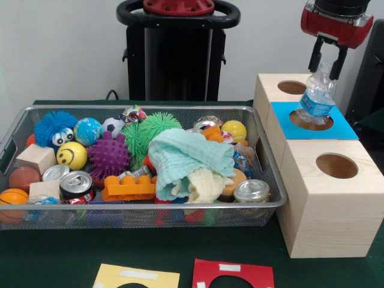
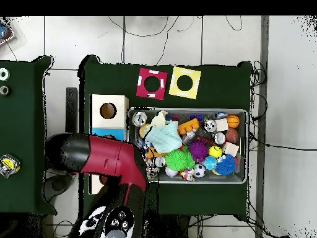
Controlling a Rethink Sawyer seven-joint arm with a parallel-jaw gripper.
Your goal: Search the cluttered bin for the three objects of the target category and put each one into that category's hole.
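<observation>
The bin, a silver wire-mesh basket, holds several toys, cans and balls, with a teal cloth on top at its right. My gripper is at the top right, shut on the neck of a clear water bottle. The bottle's lower part stands tilted in the hole of the blue-topped wooden box. In the overhead view the red arm hides the gripper and bottle, and the bin lies to its right.
Wooden boxes with bare round holes stand before and behind the blue one. A red card and a yellow card lie at the table's front edge. A soda can and a purple spiky ball sit in the bin.
</observation>
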